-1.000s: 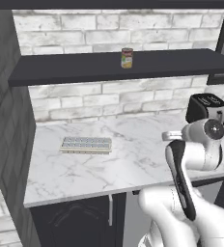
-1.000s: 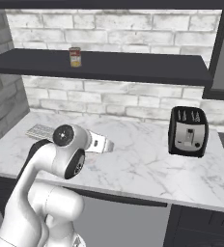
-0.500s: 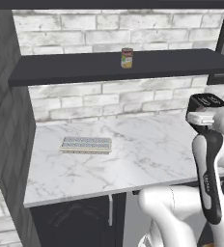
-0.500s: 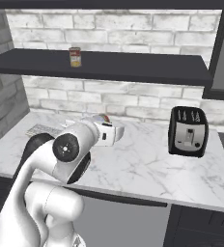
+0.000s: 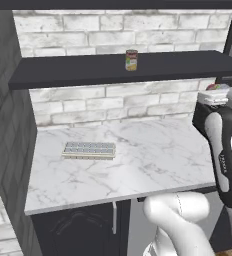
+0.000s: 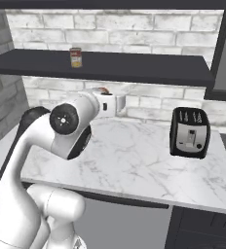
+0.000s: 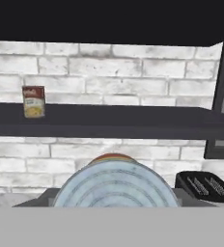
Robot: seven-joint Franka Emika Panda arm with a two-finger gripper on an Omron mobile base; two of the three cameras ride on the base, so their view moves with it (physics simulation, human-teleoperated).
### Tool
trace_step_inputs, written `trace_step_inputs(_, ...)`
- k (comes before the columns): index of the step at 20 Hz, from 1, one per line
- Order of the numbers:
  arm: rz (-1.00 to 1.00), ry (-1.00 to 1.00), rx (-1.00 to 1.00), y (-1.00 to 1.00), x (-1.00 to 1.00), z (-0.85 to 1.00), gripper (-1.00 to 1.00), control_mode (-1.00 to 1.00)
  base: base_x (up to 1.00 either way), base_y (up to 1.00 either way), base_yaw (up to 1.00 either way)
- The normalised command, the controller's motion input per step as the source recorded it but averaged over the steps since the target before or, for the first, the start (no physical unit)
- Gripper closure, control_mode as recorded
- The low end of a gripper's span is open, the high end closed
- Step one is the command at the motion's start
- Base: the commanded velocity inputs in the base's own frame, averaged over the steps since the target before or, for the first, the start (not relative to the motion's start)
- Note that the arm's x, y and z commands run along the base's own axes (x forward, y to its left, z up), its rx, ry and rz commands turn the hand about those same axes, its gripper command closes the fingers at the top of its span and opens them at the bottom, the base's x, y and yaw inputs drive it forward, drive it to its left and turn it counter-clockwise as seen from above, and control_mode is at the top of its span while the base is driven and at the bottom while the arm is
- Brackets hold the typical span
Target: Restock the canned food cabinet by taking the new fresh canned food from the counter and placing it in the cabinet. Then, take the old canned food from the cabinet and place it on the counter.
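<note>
End effector (image 6: pixel 119 104) raised above the counter (image 5: pixel 138 160), clamped on the new fresh canned food (image 7: pixel 115 185). The old canned food (image 5: pixel 131 60) stands upright on the cabinet (image 5: pixel 78 70).

We see the cabinet (image 6: pixel 134 68) shelf board bare along most of its length, with only the old canned food (image 6: pixel 76 57) standing upright toward its left part, so the stretch to the right of that can lies open. On the table (image 5: pixel 138 160) a flat tray (image 5: pixel 88 150) lies near the left, and a dark toaster (image 6: pixel 189 132) blocks the right end. The new fresh canned food (image 7: pixel 115 185) sits between the jaws, below shelf level.
</note>
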Motion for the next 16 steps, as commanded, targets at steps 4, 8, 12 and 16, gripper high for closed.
trace_step_inputs(4,0.08,0.47,0.00,-0.01,0.12,0.90,1.00,-1.00,0.00,0.00,0.00)
trace_step_inputs(8,0.00,0.08,-0.01,0.00,0.03,0.00,1.00,-1.00,0.00,0.00,0.00)
trace_step_inputs(12,0.00,0.00,-0.01,0.00,0.59,-0.09,1.00,-1.00,0.00,0.00,0.00)
trace_step_inputs(16,0.00,0.00,0.00,0.00,0.80,-0.10,1.00,-1.00,0.00,0.00,0.00)
